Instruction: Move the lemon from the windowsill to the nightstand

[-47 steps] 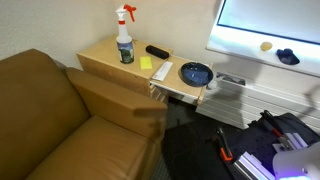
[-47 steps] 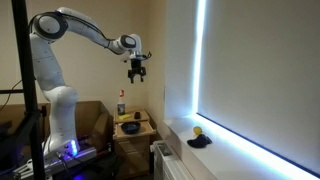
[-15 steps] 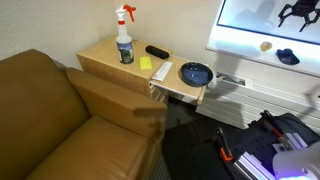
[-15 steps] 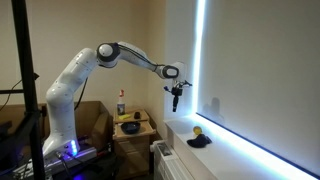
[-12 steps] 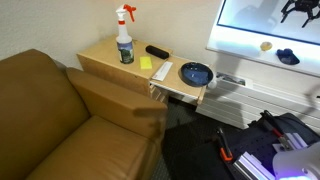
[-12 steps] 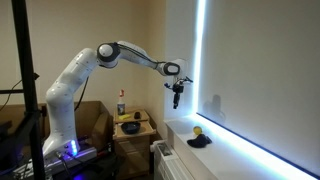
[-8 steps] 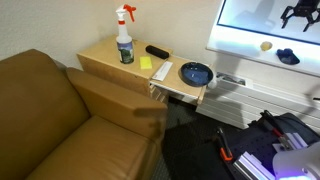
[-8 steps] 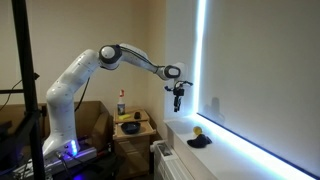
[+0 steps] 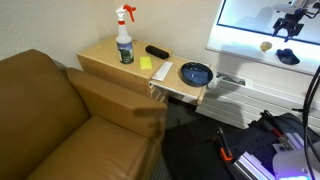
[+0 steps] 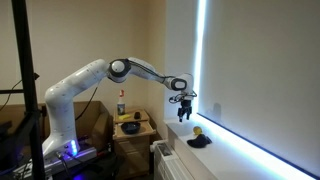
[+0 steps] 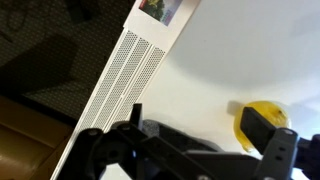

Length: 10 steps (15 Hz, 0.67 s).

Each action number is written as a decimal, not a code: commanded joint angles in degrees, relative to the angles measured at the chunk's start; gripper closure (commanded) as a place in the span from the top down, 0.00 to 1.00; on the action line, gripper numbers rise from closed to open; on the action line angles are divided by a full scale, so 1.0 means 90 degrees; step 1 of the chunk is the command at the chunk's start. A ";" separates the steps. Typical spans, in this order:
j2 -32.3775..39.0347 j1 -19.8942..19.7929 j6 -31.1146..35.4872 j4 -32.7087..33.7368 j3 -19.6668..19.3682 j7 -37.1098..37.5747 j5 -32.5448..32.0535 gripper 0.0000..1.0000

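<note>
The lemon (image 9: 265,46) is a small pale-yellow fruit on the white windowsill (image 9: 250,56), and it shows in both exterior views (image 10: 198,131). My gripper (image 9: 287,27) hangs open well above the sill, off to one side of the lemon (image 10: 185,114). In the wrist view the lemon (image 11: 262,117) lies on the sill (image 11: 210,70) below my gripper (image 11: 205,150), and nothing is held. The tan wooden nightstand (image 9: 105,55) stands beside the couch, far from the gripper.
A spray bottle (image 9: 124,38), a black remote (image 9: 156,51) and a yellow pad (image 9: 146,62) sit on the nightstand. A blue bowl (image 9: 195,74) is on the nightstand's narrow light-wood shelf. A dark object (image 9: 288,57) lies on the sill beside the lemon. A brown couch (image 9: 60,120) fills the foreground.
My gripper has moved along the window and dropped down toward the sill, ending well above the lemon and off to one side. The lemon has not moved.
</note>
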 commanded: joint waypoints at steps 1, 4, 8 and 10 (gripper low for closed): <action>0.0583 -0.0367 -0.0116 0.1096 0.0116 0.0940 0.0561 1.00; 0.0435 -0.0247 0.0010 0.0750 0.0015 0.0788 0.0425 1.00; 0.0898 -0.0186 0.0827 0.1071 -0.0095 0.1766 0.0552 1.00; 0.1147 -0.0442 0.1237 0.1384 0.0316 0.2503 0.0483 1.00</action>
